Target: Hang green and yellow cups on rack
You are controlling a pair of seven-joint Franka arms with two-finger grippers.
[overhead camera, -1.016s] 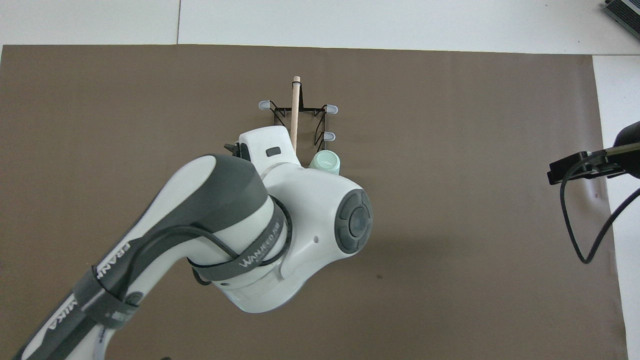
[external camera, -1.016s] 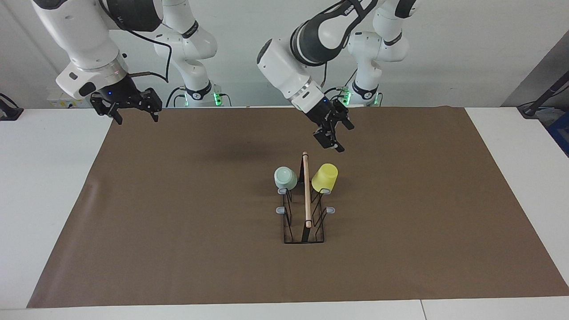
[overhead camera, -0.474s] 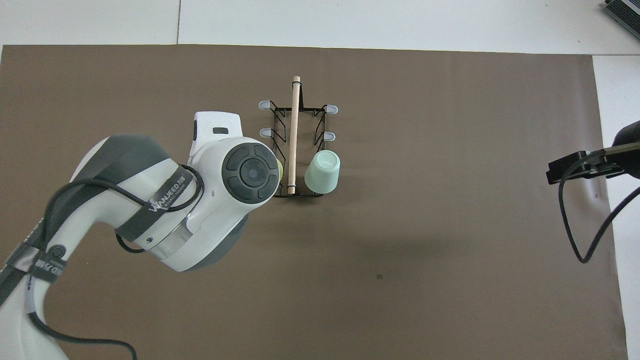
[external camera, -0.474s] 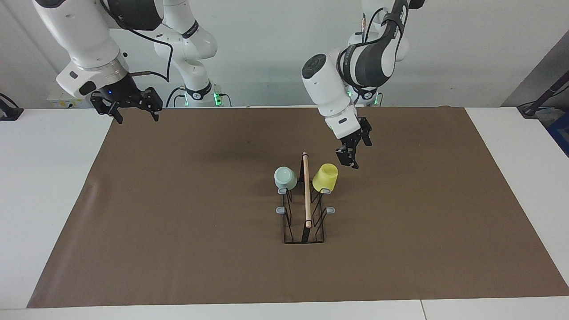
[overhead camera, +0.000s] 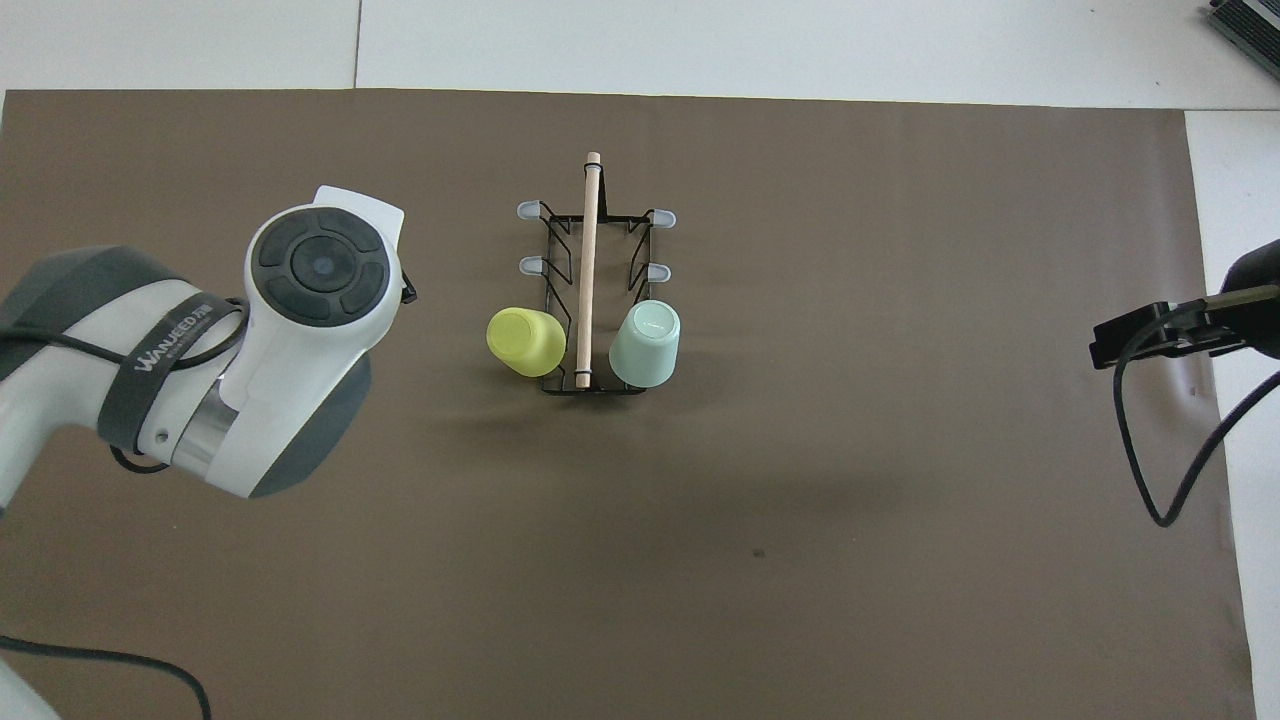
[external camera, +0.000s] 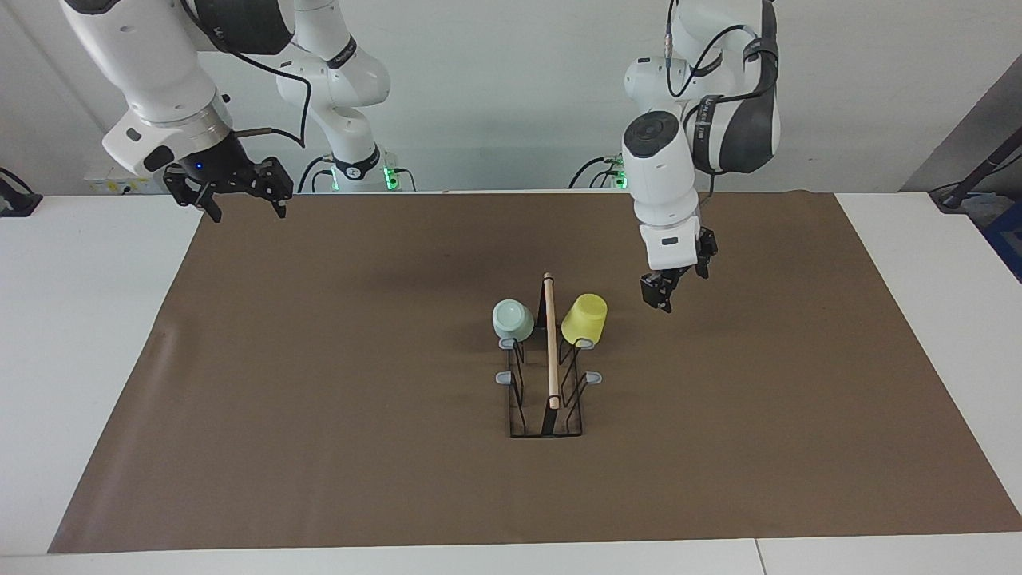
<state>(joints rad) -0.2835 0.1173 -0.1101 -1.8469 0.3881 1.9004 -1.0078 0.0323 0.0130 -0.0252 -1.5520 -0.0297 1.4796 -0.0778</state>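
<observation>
Facing view shows the left gripper (external camera: pixel 659 299) empty, jaws fully open, over the table (external camera: pixel 758 383) beside the yellow cup (external camera: pixel 584 319). Both cups hang upended on the rack (external camera: pixel 548 375) prongs nearest the robots, green cup (external camera: pixel 512 319) alongside. Right gripper (external camera: pixel 234 192) waits, spread wide.

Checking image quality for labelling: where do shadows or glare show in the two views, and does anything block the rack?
Facing view: soft, even light; a faint diffuse shadow on the brown mat nearer the robots than the rack; no glare. Overhead view: the left arm fills the corner beside the rack without covering it; yellow cup and green cup are unobstructed.
</observation>
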